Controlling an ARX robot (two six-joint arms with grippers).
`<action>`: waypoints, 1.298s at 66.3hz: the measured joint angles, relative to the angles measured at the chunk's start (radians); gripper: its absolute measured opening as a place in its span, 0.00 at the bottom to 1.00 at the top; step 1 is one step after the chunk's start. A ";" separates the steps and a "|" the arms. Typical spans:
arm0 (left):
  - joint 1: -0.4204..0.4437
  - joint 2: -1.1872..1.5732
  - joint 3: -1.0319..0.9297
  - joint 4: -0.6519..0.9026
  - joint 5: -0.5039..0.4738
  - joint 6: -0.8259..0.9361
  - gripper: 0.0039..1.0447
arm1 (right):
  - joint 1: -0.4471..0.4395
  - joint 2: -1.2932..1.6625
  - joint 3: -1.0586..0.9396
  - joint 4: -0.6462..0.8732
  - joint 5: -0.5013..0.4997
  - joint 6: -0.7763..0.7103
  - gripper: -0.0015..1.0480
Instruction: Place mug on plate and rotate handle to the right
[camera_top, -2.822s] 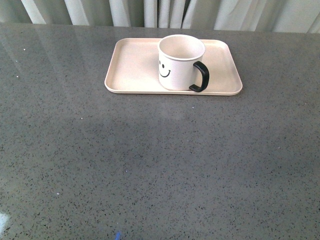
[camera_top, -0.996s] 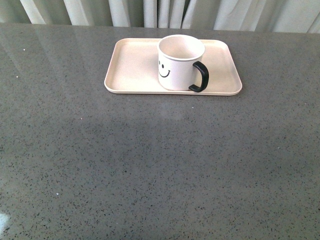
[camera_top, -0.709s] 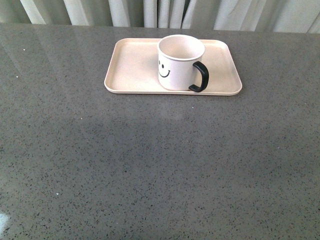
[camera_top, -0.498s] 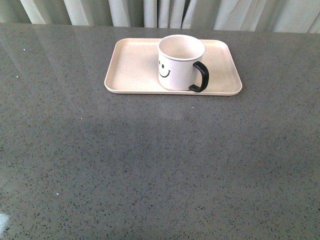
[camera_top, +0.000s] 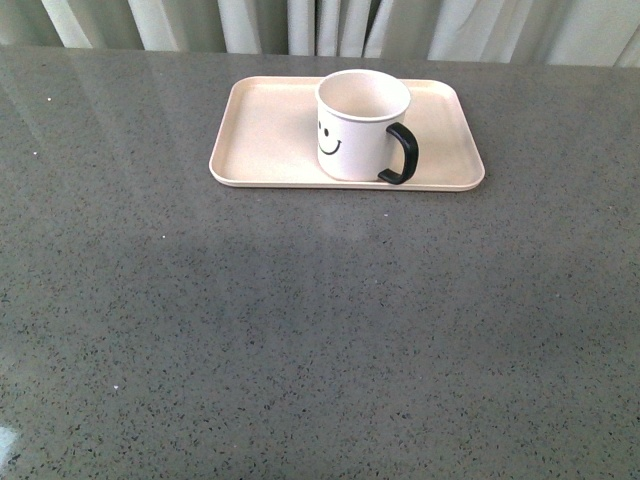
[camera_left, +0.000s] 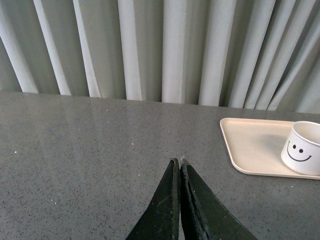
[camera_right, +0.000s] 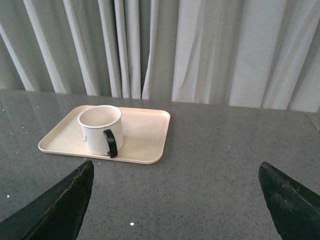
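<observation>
Mug (camera_top: 362, 125) upright on plate (camera_top: 265, 135), near its front rim, handle (camera_top: 402, 153) pointing right. We judge both steps done, nothing left. Left pincer (camera_left: 179, 165) closed, empty; right pincer (camera_right: 175, 164) spread wide, both well apart from mug over table (camera_top: 320, 330).

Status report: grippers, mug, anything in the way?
Left gripper shut, empty; right gripper open. Mug upright on plate, handle right. No obstruction seen.

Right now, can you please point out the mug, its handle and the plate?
the mug (camera_top: 352, 140): front view, on its white side wall.
the handle (camera_top: 412, 155): front view, on the outer curve of the black loop.
the plate (camera_top: 265, 130): front view, on its bare floor left of the mug.
</observation>
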 joint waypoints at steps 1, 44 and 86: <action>0.000 0.000 0.000 0.000 0.000 0.000 0.01 | 0.000 0.000 0.000 0.000 0.000 0.000 0.91; 0.000 -0.001 0.000 0.000 0.000 0.002 0.91 | 0.000 0.000 0.000 0.000 0.000 0.000 0.91; 0.000 -0.001 0.000 0.000 0.001 0.003 0.91 | -0.035 1.381 0.830 0.072 -0.425 -0.206 0.91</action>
